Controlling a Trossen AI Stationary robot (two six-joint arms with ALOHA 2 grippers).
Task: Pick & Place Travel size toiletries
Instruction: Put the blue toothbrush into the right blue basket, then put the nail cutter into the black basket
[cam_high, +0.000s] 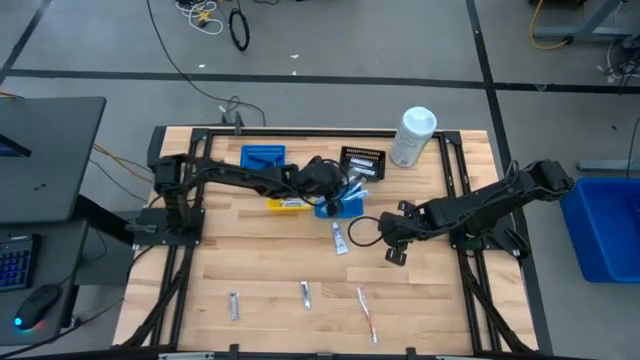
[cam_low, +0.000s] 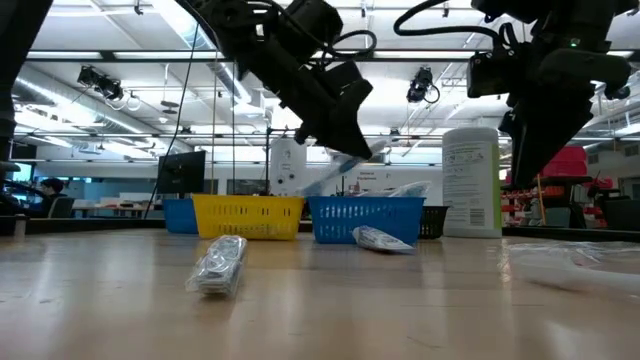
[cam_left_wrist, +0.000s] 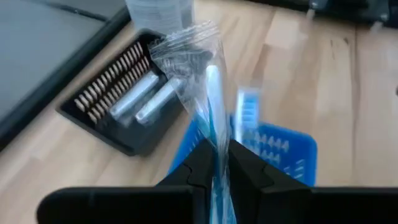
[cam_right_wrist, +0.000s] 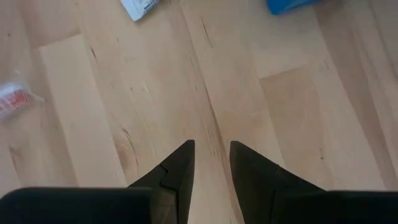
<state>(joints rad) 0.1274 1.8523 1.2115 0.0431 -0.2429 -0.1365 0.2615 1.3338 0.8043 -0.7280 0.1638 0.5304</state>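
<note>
The wooden table (cam_high: 270, 260) sits in a big bright room. The left hand (cam_left_wrist: 214, 163) pinches a wrapped blue toothbrush (cam_left_wrist: 211, 93); the right hand (cam_right_wrist: 211, 163) hangs slightly open, empty.

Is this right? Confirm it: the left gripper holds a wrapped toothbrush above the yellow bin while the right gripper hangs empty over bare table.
Not quite. The left gripper holds the wrapped toothbrush above the blue bin, not the yellow one, as the left wrist view shows. The right gripper does hang empty over bare table.

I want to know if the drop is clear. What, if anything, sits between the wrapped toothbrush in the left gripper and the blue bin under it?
Nothing visible. The left gripper holds the wrapped toothbrush directly above the blue bin, with only open air between.
</note>
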